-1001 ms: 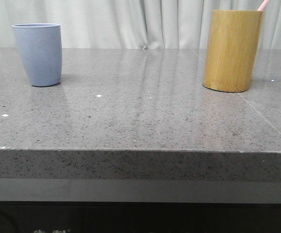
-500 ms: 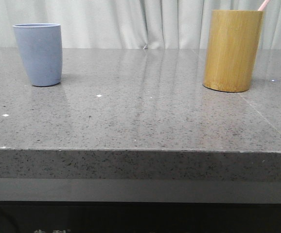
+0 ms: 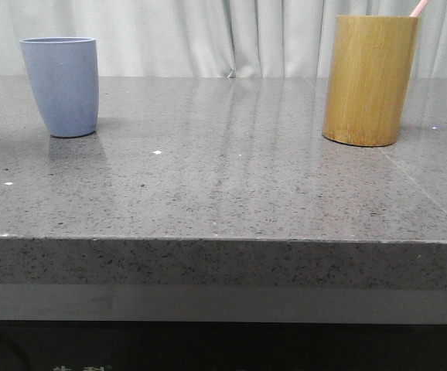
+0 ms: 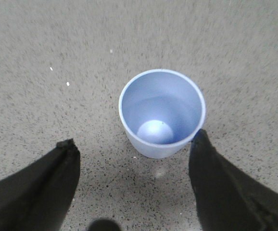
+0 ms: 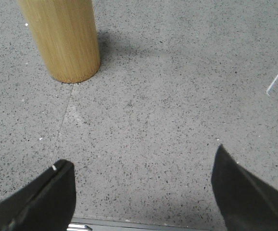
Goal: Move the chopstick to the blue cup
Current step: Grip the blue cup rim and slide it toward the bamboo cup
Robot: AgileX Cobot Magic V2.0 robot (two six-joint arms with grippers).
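Grey speckled stone makes the table [image 3: 223,193], with a pale curtain [image 3: 208,39] hanging behind it. In the front view the blue cup [image 3: 59,86] stands upright at the far left, and the bamboo holder [image 3: 369,80] stands upright well apart from it at the far right. Compared with one second ago, both stand in the same places; only the shade on the table near the blue cup seems a little different, perhaps from the left arm moving above it. So the transfer has not begun. The chopstick [image 3: 419,8] shows as a short pink tip above the holder's rim; its long axis is steep, leaning up and to the right, with the lower end inside the holder.

From the left wrist view, the left gripper [image 4: 134,159] hangs above the blue cup [image 4: 162,113], its jaws spread wide. One finger [image 4: 225,187] looks close to the cup wall; I cannot tell if it touches. The cup is empty inside.

From the right wrist view, the right gripper [image 5: 141,185] is also spread wide and holds nothing, over bare table, with the bamboo holder [image 5: 62,38] near but apart.
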